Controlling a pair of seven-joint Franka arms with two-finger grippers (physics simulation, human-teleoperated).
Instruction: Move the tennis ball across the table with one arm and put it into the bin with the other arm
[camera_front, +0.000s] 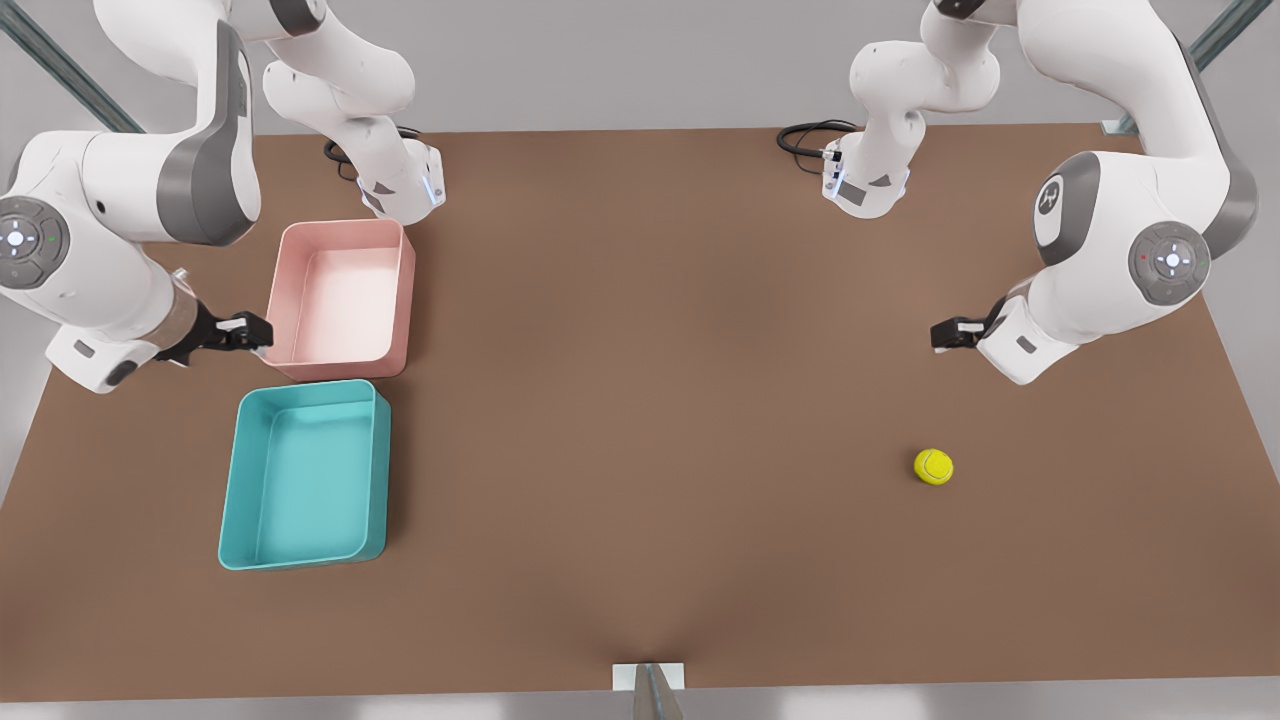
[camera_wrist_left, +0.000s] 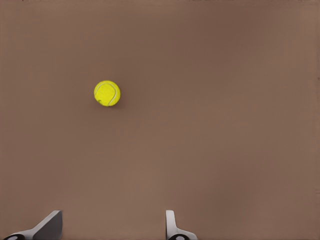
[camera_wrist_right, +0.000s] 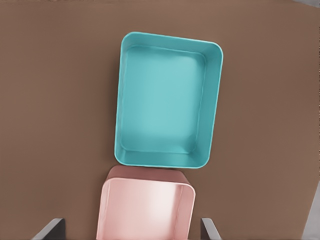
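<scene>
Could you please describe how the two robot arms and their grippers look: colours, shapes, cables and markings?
Both arms are glossy white with rounded segments and grey joint panels. Each has a round dark grey cap with small lights. Black cables loop near each base. The left gripper and the right gripper are black in the front view. In the wrist views their fingers look grey.

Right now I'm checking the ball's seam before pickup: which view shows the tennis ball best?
The left wrist view: the tennis ball is largest there, its pale seam visible, ahead of the open left gripper. The front view shows it small on the table.
</scene>
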